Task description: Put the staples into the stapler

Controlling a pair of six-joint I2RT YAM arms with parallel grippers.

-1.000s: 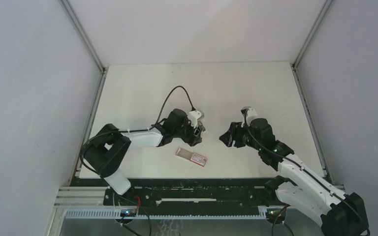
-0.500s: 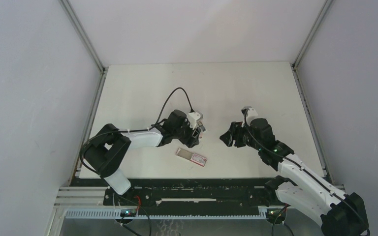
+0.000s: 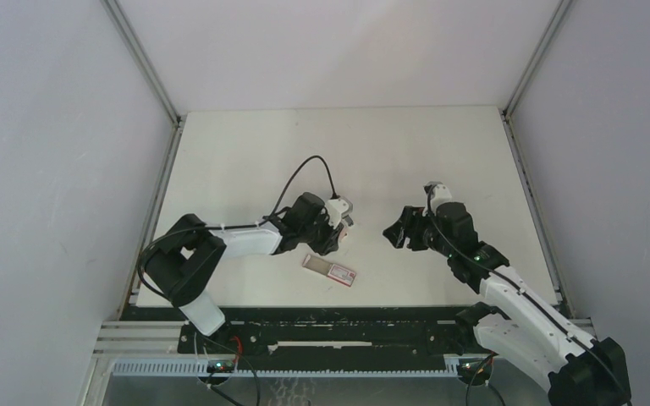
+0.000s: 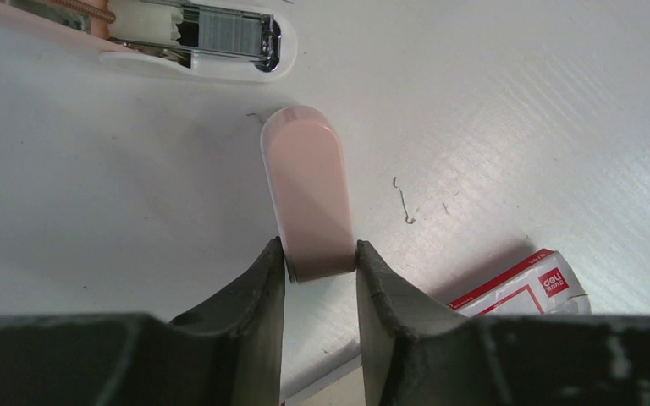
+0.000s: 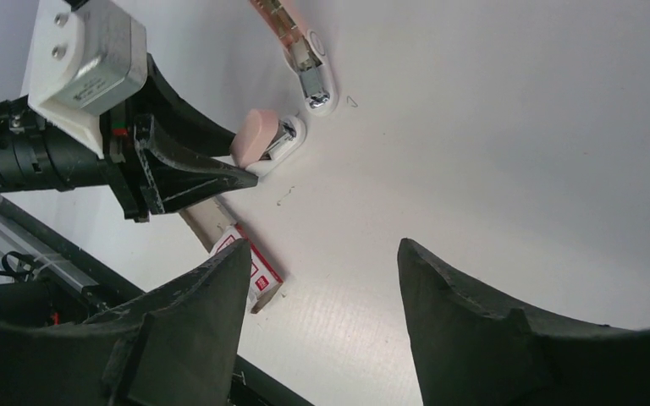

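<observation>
Left wrist: the left hand [image 4: 320,264] pinches the lid of the pink plastic stapler [image 4: 306,190], and the flat pink-red staple box [image 4: 520,283] lies just beside it. Shallow grip, so the lid could slip free. Right wrist: the right hand [image 5: 317,288] gapes empty, near the stapler. Top: the box rests on the white counter [image 3: 245,161].

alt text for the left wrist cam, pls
The left gripper has its jaws closed on the near end of the pink stapler cover, which points away over the white table. The open staple tray, staples showing in it, lies top left; a corner of the red-and-white staple box shows bottom right.
</observation>
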